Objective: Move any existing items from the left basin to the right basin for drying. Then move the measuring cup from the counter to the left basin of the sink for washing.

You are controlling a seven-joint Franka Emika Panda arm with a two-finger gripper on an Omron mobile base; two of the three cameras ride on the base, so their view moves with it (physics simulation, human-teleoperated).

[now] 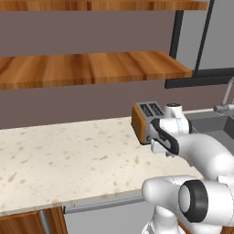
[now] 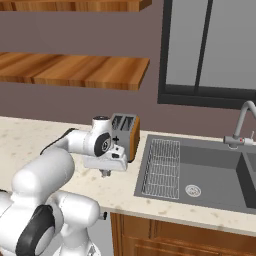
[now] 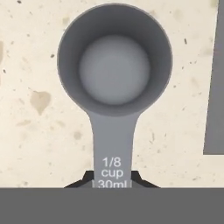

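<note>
measuring cup (image 3: 114, 65): small grey round cup seen from straight above in the hand view, resting on the counter (image 3: 30, 144). its flat handle runs toward the bottom edge, printed "1/8 cup 30ml", and the handle's end is cut off by the frame.
gripper (image 3: 113, 178): only the dark tops of the two finger tips peek up on either side of the handle, close against it. whether the jaws pinch the handle or just flank it cannot be told.
gripper from the base cameras (image 2: 105, 172): it points down beside the toaster, low over the beige stone. the cup is hidden beneath it there.
toaster (image 2: 127, 132): orange-sided with a silver top, standing behind the hand; its lower front is covered by the wrist.
sink (image 2: 210, 170): dark grey, recessed to the right of the toaster, with a wire rack lying in the basin and a round drain ring. the second basin is cut off at the picture edge.
faucet (image 2: 241, 125): curved, silver, partly cropped.
</note>
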